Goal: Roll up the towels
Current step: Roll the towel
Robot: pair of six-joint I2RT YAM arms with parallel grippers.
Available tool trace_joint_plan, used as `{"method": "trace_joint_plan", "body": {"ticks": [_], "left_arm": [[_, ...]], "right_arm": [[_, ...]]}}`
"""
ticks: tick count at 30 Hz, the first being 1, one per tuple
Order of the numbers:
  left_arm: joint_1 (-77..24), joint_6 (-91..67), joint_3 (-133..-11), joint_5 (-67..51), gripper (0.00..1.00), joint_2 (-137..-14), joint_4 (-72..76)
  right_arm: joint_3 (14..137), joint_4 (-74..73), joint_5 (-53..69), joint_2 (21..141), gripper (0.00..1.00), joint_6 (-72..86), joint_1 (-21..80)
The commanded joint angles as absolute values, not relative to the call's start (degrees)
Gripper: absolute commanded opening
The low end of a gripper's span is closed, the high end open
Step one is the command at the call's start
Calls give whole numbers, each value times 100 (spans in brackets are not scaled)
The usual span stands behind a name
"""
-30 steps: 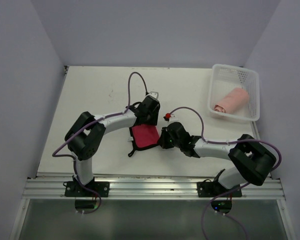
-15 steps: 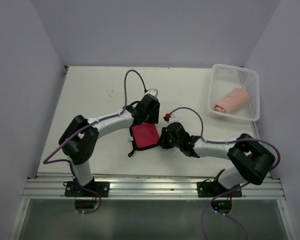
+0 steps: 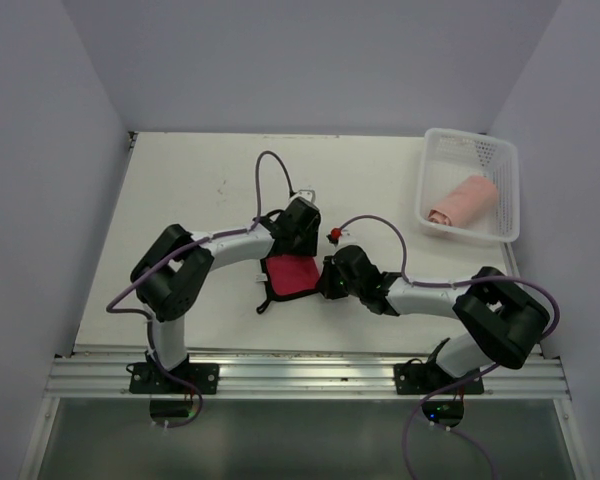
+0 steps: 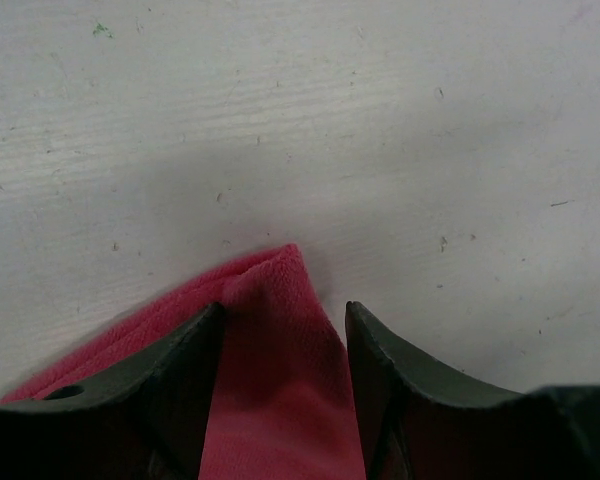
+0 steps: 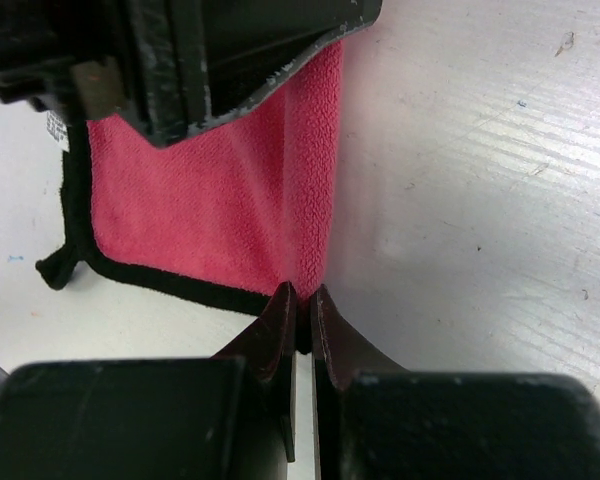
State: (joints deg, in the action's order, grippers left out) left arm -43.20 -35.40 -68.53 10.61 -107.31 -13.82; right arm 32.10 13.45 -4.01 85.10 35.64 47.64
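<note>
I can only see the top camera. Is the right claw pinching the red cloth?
Observer: Yes. The right wrist view shows the right gripper shut on the red cloth at its near edge.
Operator: What about the left claw?
Observer: The left gripper is open, with a raised fold of the cloth between its fingers.
Operator: Does the cloth have an edge colour?
Observer: Yes, black trim runs along its border.

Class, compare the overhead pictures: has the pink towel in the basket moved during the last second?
No. The pink towel lies in the same spot against the basket walls.
</note>
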Motion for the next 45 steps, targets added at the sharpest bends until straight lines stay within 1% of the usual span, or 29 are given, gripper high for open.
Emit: {"method": "trace_joint_plan", "body": {"ticks": [1,11,18,25,37,45], "left_arm": [[-4342,-3621,-7022,1221,56,-10881,-1099],[-4333,-3533,-7207,1371,56,-11013,-1222],[-4333,-3463,-7382,1257,48,-11083,-1292],[-4333,-3349,-7655,1327,49,-11030,-1608],[-4342,-3357,-7541,1195,49,-10916,-1670],[-4342,-3410,-7515,932,46,-10977,-1503]], "right_arm": [[3155,1547,-554,8385,0,3568,4799],[3059,1643,-501,8429,0,3568,4825],[3208,1415,-659,8358,0,3472,4869],[3507,827,-773,8341,0,3366,4878],[3595,826,-703,8490,0,3428,4878],[3604,861,-721,8552,0,3463,4878]]}}
